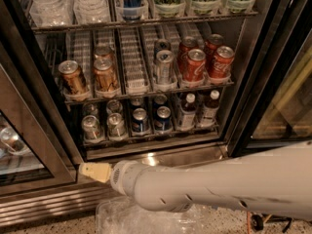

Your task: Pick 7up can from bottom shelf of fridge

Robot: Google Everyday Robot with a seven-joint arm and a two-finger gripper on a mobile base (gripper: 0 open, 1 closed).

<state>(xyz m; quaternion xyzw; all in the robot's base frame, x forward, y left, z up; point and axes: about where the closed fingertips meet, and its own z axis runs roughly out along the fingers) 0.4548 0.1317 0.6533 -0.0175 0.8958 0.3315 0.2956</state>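
The fridge (253, 57) stands open in front of me. Its bottom shelf (151, 139) holds pale silvery-green 7up cans in the two left lanes: one at the front left (91, 127), one beside it (116, 125), and more behind them. My gripper (92, 172), cream-coloured at the end of the white arm, hovers in front of the fridge's lower frame. It is below the shelf and slightly left of the front-left 7up can, and holds nothing that I can see.
Dark blue cans (140, 120) and two small bottles (186, 112) fill the shelf's right lanes. The rack above holds gold-brown cans (72, 77), a silver can (164, 66) and red cola cans (195, 65). The slatted base grille (48, 204) and clear plastic (126, 218) lie below.
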